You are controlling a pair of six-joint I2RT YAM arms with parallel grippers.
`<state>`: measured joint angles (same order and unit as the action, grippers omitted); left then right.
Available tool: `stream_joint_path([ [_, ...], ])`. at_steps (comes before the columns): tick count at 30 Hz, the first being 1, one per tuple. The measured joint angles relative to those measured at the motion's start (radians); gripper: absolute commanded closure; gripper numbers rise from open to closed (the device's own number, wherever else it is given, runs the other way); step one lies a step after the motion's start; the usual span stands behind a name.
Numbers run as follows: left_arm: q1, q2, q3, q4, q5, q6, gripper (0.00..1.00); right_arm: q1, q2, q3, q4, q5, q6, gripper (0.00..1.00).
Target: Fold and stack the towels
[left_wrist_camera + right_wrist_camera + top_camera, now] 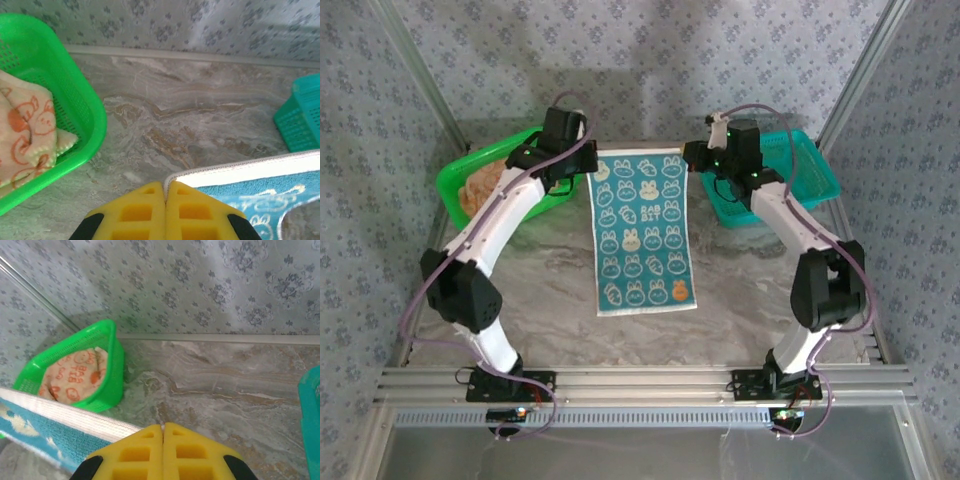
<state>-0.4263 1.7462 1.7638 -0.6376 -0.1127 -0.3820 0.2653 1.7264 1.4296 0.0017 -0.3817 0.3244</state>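
Soft cloth, light and limp: beside the green basket (450, 185) of cream towels (480, 192), the left fingers (142, 210) pinch one far corner of the teal bunny towel (645, 235) hanging above the tabletop (750, 270). The right fingers (190, 450) pinch the other, and corner holds likely limit sagging.

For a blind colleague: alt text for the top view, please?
The left gripper and right gripper, both shut, pinch the far corners of a teal bunny towel hanging above the table. A green basket with cloths sits far left, a teal basket far right.
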Motion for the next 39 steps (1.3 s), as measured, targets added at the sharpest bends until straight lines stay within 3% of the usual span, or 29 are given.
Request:
stream_joint_path([
  [6,0.004,0.045,-0.033,0.026,0.023,0.002,1.00,-0.009,0.081,0.008,0.006,-0.009,-0.090,1.00],
  [12,0.003,0.010,-0.197,0.089,0.055,-0.029,1.00,-0.008,0.089,-0.032,-0.002,-0.010,-0.160,1.00],
  [23,-0.055,-0.144,-0.464,0.164,0.071,-0.069,1.00,0.023,-0.073,-0.331,-0.021,0.013,-0.196,1.00],
  [31,-0.057,-0.167,-0.450,0.157,0.042,-0.017,1.00,0.050,-0.150,-0.398,-0.003,0.038,-0.202,1.00],
  [39,-0.005,-0.050,-0.225,0.164,0.037,0.086,1.00,0.051,-0.065,-0.262,0.010,0.057,-0.212,1.00],
])
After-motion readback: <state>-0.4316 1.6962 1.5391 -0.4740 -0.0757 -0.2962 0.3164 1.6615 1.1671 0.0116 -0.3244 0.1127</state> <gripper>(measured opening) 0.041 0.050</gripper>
